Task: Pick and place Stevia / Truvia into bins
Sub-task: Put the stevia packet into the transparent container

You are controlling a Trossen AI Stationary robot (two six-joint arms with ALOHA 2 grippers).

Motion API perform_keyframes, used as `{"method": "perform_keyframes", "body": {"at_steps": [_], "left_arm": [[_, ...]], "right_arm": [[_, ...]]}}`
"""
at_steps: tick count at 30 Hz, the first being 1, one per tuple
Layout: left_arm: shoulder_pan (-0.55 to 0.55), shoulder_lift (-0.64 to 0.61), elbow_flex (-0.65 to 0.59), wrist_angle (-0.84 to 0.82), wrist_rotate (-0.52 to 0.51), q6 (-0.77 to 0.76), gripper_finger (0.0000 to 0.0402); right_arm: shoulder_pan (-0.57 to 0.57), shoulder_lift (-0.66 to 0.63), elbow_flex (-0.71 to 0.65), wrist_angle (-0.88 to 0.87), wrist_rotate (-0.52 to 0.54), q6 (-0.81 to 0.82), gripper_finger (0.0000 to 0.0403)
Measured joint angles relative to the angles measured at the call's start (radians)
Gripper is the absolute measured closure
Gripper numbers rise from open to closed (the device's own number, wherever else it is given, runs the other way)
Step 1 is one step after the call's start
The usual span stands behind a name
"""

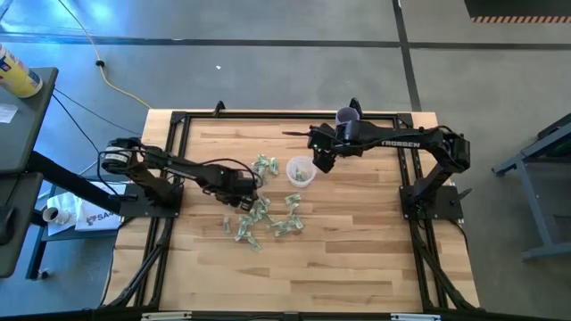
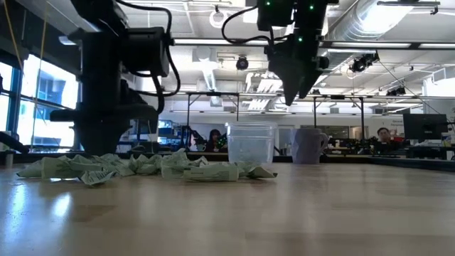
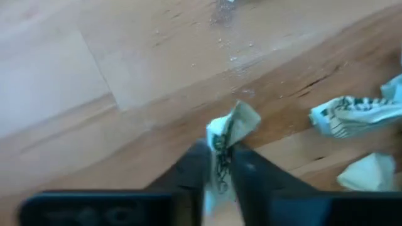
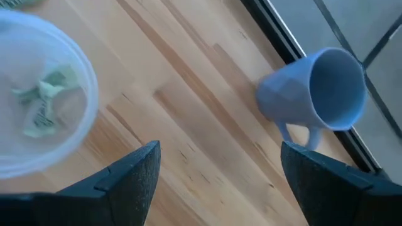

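Several pale green and white Stevia packets lie scattered on the wooden table, with a few more left of the clear cup. The cup stands upright with packets inside it. My left gripper is low among the packets and shut on one packet. My right gripper hangs open in the air, just right of the clear cup, between it and the purple cup. My left gripper pinches one crumpled packet between its two fingers. The packet's free end sticks out past the fingertips. Whether the packet is off the table does not show.
A purple cup with a handle stands near the table's far edge, beside the black frame rail. Loose packets lie close to the left gripper. The nearest third of the table is bare wood.
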Motion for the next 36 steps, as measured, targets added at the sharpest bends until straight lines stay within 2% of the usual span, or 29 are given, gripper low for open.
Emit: {"method": "perform_keyframes", "body": {"at_steps": [3, 4, 7, 10, 12, 16, 20, 24, 26, 28, 30, 33, 36], "left_arm": [[0.037, 0.005, 0.023, 0.007, -0.03, 0.097, 0.037], [0.061, 0.006, 0.037, 0.016, -0.055, 0.132, 0.0375], [0.136, 0.016, 0.13, 0.019, -0.107, 0.258, 0.037], [0.185, 0.011, 0.296, 0.037, -0.108, 0.417, 0.0362], [0.19, 0.011, 0.419, 0.042, -0.108, 0.534, 0.0372], [0.186, 0.046, 0.591, 0.189, -0.1, 0.746, 0.0375], [0.215, 0.195, 0.664, 0.218, -0.029, 0.794, 0.0371], [0.226, 0.33, 0.738, 0.233, 0.115, 0.789, 0.0322], [0.223, 0.354, 0.787, 0.155, 0.162, 0.785, 0.0286], [0.222, 0.361, 0.846, 0.029, 0.159, 0.786, 0.0251], [0.224, 0.354, 0.927, -0.135, 0.113, 0.798, 0.0217], [0.213, 0.303, 1.025, -0.51, 0.022, 0.802, 0.0175], [0.138, 0.235, 0.991, -0.806, -0.115, 0.659, 0.0151]], "right_arm": [[0.008, 0.0, 0.0, -0.027, 0.027, 0.011, 0.0085], [0.014, -0.005, 0.0, -0.04, 0.04, 0.02, 0.0085], [0.045, -0.037, -0.001, -0.069, 0.088, 0.048, 0.0085], [0.098, -0.105, -0.001, -0.123, 0.178, 0.097, 0.0085], [0.135, -0.161, -0.001, -0.175, 0.237, 0.151, 0.0085], [0.185, -0.255, -0.001, -0.283, 0.268, 0.314, 0.0085], [0.214, -0.315, -0.001, -0.371, 0.286, 0.453, 0.0085], [0.241, -0.329, -0.001, -0.384, 0.285, 0.468, 0.0085], [0.253, -0.329, -0.001, -0.385, 0.283, 0.467, 0.0085], [0.26, -0.327, -0.001, -0.387, 0.285, 0.466, 0.0085], [0.264, -0.327, -0.002, -0.385, 0.302, 0.464, 0.0085], [0.261, -0.327, -0.005, -0.387, 0.329, 0.436, 0.0085], [0.242, -0.327, -0.012, -0.353, 0.346, 0.385, 0.0085]]}}
